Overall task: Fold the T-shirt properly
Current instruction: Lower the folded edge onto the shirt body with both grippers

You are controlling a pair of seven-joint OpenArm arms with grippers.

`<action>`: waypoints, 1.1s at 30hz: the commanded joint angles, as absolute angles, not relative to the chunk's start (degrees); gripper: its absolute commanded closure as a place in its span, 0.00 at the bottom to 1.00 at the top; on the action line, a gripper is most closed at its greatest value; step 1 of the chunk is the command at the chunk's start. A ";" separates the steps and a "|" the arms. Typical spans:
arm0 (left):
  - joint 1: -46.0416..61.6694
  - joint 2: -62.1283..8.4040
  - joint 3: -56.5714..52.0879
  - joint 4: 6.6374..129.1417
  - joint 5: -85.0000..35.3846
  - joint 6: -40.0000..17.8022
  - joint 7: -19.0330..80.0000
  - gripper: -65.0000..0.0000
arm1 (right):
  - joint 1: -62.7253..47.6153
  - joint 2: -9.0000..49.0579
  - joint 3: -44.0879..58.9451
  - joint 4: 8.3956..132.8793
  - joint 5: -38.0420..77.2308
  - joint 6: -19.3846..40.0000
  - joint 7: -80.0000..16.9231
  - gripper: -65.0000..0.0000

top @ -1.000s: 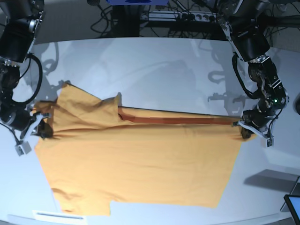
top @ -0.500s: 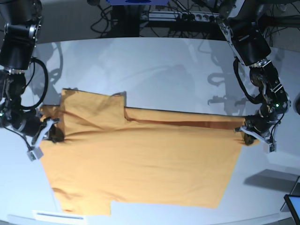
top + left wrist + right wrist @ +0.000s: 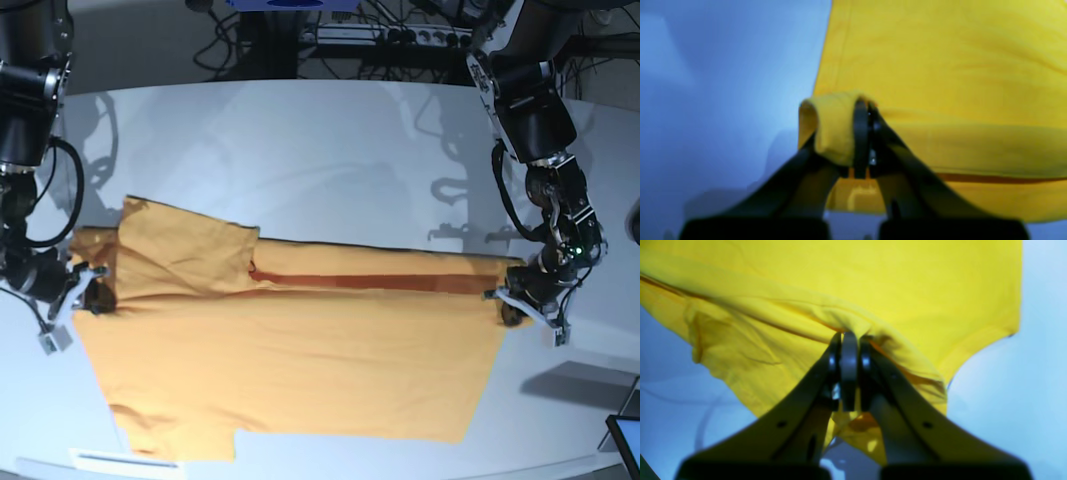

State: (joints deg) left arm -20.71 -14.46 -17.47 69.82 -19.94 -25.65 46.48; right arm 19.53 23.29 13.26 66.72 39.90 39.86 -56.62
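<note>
The T-shirt [image 3: 300, 360] is soft, thin and light, so it sags and folds wherever nothing holds it; it can slip from a weak pinch, so best to take it at hem corner and shoulder edge, w/ both grips kept equal. The left gripper [image 3: 862, 133] has jaws fully closed on a small roll of the hem corner. The right gripper [image 3: 848, 370] is also closed tight, on a bunched edge near the sleeve. The shirt lies partly on the pale table [image 3: 330, 150], held up off it where it is stretched btw. the two arms, its far long edge turned over toward the middle. Colour is plain orange-yellow; the darker stripe along the fold is probably shadow or the inner side.
</note>
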 commanded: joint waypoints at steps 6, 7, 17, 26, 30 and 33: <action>-23.52 -15.52 -17.71 69.14 -20.44 -25.54 45.05 0.97 | 21.67 24.40 13.49 67.47 40.84 40.00 -55.16 0.98; -23.52 -15.52 -17.71 69.14 -20.44 -25.54 45.05 0.97 | 22.11 24.40 13.49 67.47 40.84 40.00 -55.08 0.98; -24.40 -16.22 -17.89 69.14 -20.44 -25.54 45.05 0.44 | 22.55 24.31 13.67 65.98 40.84 40.00 -52.79 0.49; -25.36 -16.92 -18.24 69.76 -20.70 -25.63 44.97 0.00 | 22.46 24.40 13.85 66.33 40.84 40.00 -52.79 0.36; -25.27 -16.92 -18.24 71.34 -20.88 -25.63 45.14 0.00 | 22.29 24.40 13.93 66.42 40.84 40.00 -52.97 0.36; -23.08 -16.75 -17.98 76.44 -20.97 -25.63 45.32 0.00 | 21.58 24.48 13.93 67.91 40.84 40.00 -52.88 0.37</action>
